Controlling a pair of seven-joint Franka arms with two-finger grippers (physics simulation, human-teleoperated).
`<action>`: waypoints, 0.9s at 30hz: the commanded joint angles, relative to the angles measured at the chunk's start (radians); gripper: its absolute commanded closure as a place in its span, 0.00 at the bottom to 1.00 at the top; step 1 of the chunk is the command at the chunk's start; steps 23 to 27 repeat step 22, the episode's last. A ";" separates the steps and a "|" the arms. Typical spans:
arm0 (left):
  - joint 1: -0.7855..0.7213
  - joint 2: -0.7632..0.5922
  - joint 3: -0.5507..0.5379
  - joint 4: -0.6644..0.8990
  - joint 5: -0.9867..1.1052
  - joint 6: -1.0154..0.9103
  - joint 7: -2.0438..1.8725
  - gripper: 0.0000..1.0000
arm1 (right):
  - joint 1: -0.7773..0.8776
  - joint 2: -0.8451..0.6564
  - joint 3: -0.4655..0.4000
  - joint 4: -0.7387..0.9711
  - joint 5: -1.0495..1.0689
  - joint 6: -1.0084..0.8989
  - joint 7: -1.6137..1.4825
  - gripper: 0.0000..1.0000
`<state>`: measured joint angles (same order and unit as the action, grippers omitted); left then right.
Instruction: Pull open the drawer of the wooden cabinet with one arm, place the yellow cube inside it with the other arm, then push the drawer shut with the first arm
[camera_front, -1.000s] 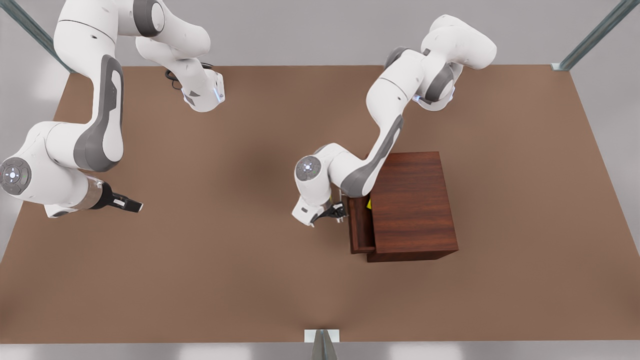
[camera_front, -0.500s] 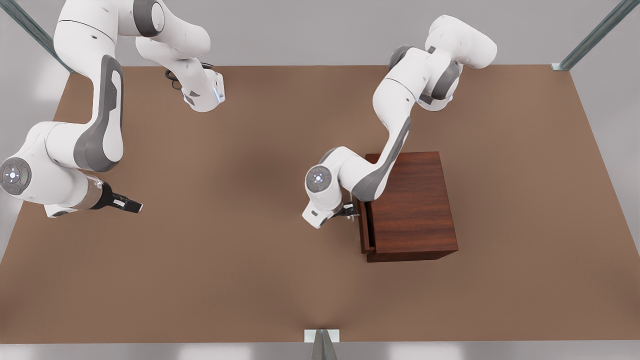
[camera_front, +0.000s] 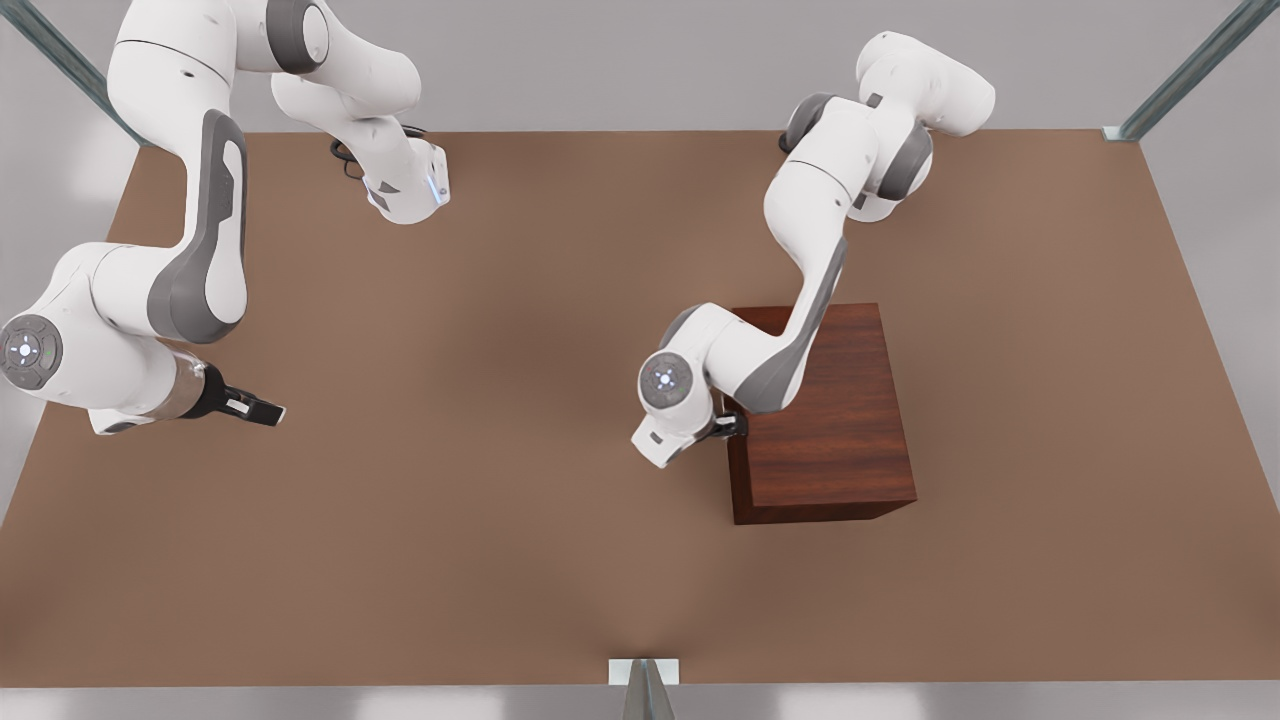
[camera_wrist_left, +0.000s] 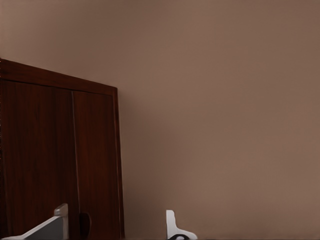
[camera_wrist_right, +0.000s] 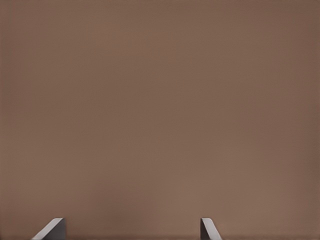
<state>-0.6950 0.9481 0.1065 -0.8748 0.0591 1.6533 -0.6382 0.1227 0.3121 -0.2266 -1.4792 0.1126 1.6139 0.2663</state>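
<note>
Right gripper (camera_front: 262, 408): at the front view's far left, well apart from the wooden cabinet (camera_front: 825, 415) and low over the brown table (camera_front: 480, 520). In the right wrist view its two fingertips (camera_wrist_right: 50, 229) stand wide apart with bare table between them, holding nothing. This arm waits.

Left gripper (camera_front: 728, 428): close against the cabinet's face that looks toward the front view's left. In the left wrist view its fingers (camera_wrist_left: 172, 227) are spread and grip nothing, one fingertip lying over the dark wood and the other over the table just beside the cabinet. Whether a finger touches the wood cannot be told.

Drawer (camera_wrist_left: 40, 155): seen in the left wrist view as dark reddish-brown panelling in the cabinet's face, with a thin vertical seam; in the front view nothing juts out from the cabinet's outline on that side, so it sits pushed in.

Wooden cabinet: right of centre on the table, upright, its top showing horizontal grain; the left arm's forearm crosses above its back left part in the front view.

Yellow cube: I cannot tell where it is; the cabinet's closed faces hide whatever is inside.
</note>
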 joint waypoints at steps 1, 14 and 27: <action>0.006 -0.034 0.010 0.011 -0.038 -0.021 -0.030 0.00 | 0.000 -0.001 0.000 0.000 0.001 -0.002 0.004 0.00; 0.408 -0.792 -0.001 -0.627 -0.093 0.002 0.781 0.00 | 0.000 -0.001 0.000 0.002 -0.001 -0.005 0.002 0.00; 0.569 -0.766 -0.192 -0.584 -0.108 0.000 0.764 0.00 | 0.000 -0.001 0.000 0.002 -0.002 -0.006 0.002 0.00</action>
